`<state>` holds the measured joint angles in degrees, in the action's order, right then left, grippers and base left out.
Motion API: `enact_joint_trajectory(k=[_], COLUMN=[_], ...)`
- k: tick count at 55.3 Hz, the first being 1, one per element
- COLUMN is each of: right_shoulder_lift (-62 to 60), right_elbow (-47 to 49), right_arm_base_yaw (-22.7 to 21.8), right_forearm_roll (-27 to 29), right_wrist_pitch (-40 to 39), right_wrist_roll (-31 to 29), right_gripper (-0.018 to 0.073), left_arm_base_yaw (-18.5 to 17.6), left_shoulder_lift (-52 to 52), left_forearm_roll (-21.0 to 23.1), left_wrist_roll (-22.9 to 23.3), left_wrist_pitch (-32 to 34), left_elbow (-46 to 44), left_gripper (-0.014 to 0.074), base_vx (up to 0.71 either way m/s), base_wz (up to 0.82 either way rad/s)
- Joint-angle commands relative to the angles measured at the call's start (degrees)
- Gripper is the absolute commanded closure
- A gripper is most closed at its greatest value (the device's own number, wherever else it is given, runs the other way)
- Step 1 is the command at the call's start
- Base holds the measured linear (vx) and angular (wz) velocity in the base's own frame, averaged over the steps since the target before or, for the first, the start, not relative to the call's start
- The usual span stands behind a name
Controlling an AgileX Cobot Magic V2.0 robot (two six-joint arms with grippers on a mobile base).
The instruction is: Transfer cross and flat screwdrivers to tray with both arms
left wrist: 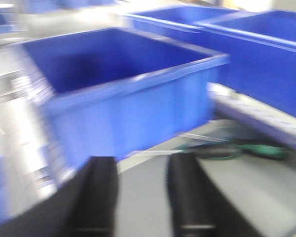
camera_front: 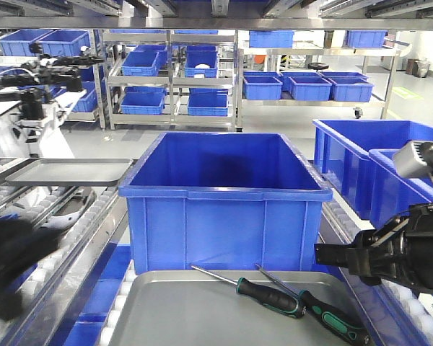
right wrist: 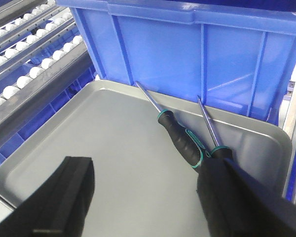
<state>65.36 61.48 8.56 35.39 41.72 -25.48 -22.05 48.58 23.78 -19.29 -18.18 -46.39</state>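
Storage racks of blue bins fill the background behind a large blue bin (camera_front: 224, 198). Both screwdrivers (right wrist: 182, 140) (right wrist: 214, 143) lie side by side in the grey tray (right wrist: 103, 148), shafts toward the bin. Left gripper (left wrist: 140, 197) and right gripper (right wrist: 143, 197) each hold jaws apart, empty.

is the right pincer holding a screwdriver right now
No, the right pincer is open and empty, while both screwdrivers lie on the grey tray.
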Motion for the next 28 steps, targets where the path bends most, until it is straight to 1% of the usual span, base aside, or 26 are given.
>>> enact_joint_trajectory(k=[1, 4, 8, 12, 15, 19, 25, 28], right_shoulder_lift=[-1.2, -1.2, -1.2, -1.2, -1.2, -1.2, -1.2, -1.2], right_elbow=[1.6, 1.6, 1.6, 1.6, 1.6, 1.6, 1.6, 1.6], right_arm_base_yaw=[-0.1, -0.1, -0.1, -0.1, -0.1, -0.1, -0.1, -0.1], right_forearm_roll=[1.3, 1.3, 1.3, 1.3, 1.3, 1.3, 1.3, 1.3], right_wrist_pitch=[-2.7, -2.7, -2.6, -2.6, -2.6, -2.6, -2.4, -2.3], right_wrist_roll=[0.0, 0.0, 0.0, 0.0, 0.0, 0.0, 0.0, 0.0], right_gripper=[0.0036, 0.0036, 0.0036, 0.0036, 0.0036, 0.0036, 0.0036, 0.0036], left_arm_base_yaw=[-0.2, 0.4, 2.8, 6.3, 9.3, 12.2, 16.2, 17.6], left_shoulder_lift=[-7.6, -13.0, -19.2, -24.8, -29.2, -33.9, -41.7, -44.2], left_forearm_roll=[-8.2, -14.3, -17.9, -18.0, -18.0, -18.0, -18.0, -18.0], left_wrist_roll=[8.3, 11.2, 13.4, 13.7, 13.7, 13.7, 13.7, 13.8], left_wrist_pitch=[11.1, 14.6, 17.2, 18.2, 18.2, 17.6, 17.5, 17.5], left_elbow=[6.8, 13.3, 20.6, 26.8, 30.6, 34.9, 40.2, 42.5], left_gripper=[0.0398, 0.0461, 0.0534, 0.0603, 0.0605, 0.0603, 0.0603, 0.0603], base_vx=[0.00, 0.00, 0.00, 0.00, 0.00, 0.00, 0.00, 0.00], base_wz=[0.00, 0.00, 0.00, 0.00, 0.00, 0.00, 0.00, 0.00])
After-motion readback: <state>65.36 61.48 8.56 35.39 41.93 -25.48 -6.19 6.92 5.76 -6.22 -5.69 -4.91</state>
